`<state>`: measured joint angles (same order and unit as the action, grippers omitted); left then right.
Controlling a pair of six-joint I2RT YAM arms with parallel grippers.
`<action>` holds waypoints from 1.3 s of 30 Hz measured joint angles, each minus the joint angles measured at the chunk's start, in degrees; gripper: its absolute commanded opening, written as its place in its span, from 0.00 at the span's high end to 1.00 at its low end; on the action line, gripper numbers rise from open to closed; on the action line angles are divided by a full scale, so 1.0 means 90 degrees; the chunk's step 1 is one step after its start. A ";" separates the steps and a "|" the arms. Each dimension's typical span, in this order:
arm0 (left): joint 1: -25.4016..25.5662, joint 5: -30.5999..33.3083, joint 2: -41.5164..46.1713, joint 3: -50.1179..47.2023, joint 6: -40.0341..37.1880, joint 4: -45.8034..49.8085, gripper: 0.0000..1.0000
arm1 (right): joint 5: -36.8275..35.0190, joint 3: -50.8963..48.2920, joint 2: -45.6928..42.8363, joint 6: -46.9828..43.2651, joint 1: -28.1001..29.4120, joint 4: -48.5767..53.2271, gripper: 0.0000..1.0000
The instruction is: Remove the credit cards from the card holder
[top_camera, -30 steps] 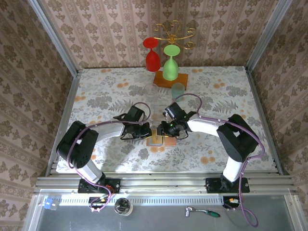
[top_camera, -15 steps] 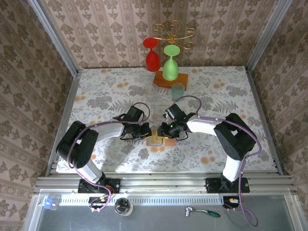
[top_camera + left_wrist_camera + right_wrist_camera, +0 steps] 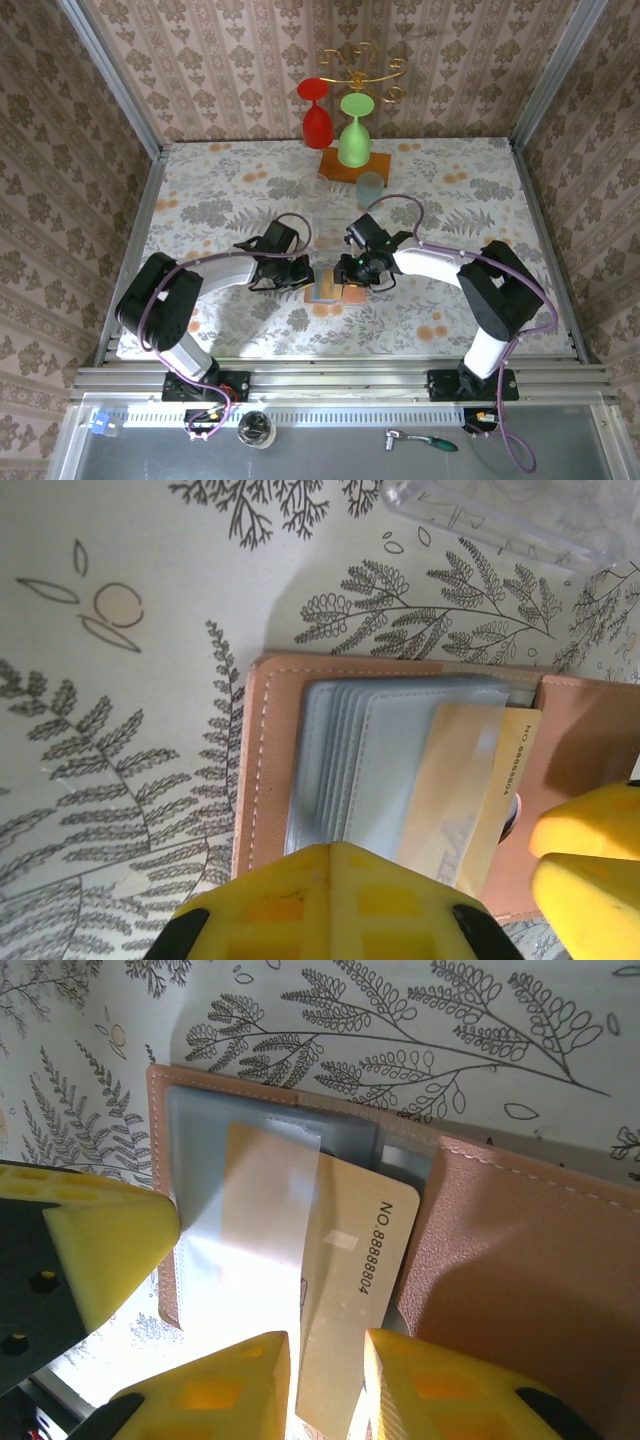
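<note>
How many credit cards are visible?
1: an orange card half out of the card holder, between the fingers of the right claw. More may be hidden in its sleeves.

Card end and holder edge lost behind my claws.
Right wrist: orange card (image 3: 350, 1280) has its lower end between my right gripper (image 3: 327, 1380) fingers, pinch unclear. Left wrist: card holder (image 3: 255, 780) bottom edge is behind my left gripper (image 3: 330, 890). Top view: cards too small.

There's the table (image 3: 215, 195), all leafy floral cloth, with the open card holder (image 3: 322, 291) lying flat at its middle, and at the back an orange-brown block (image 3: 337, 168) with a pale cup (image 3: 370, 186) just beside it.
</note>
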<state>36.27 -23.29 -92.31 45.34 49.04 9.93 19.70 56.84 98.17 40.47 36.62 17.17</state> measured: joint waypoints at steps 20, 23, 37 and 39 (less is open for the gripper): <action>0.0347 0.0000 -0.0216 0.0520 -0.0070 0.0231 1.00 | 0.0204 -0.0495 -0.0104 0.0177 -0.0172 -0.0590 0.71; 0.0347 -0.0002 -0.0306 0.0517 -0.0100 0.0289 1.00 | 0.0255 -0.0542 -0.0075 0.0223 -0.0204 -0.0726 0.71; 0.0335 -0.0058 -0.0321 0.0374 -0.0121 0.0233 1.00 | 0.0775 -0.0765 0.0265 0.0614 -0.0306 -0.1557 0.77; 0.0333 -0.0061 -0.0321 0.0374 -0.0121 0.0231 1.00 | 0.0823 -0.0784 0.0291 0.0690 -0.0330 -0.1637 0.80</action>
<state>39.27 -23.83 -95.20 48.71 47.94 12.01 27.11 49.78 100.79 46.68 33.65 2.44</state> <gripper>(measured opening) 0.063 0.224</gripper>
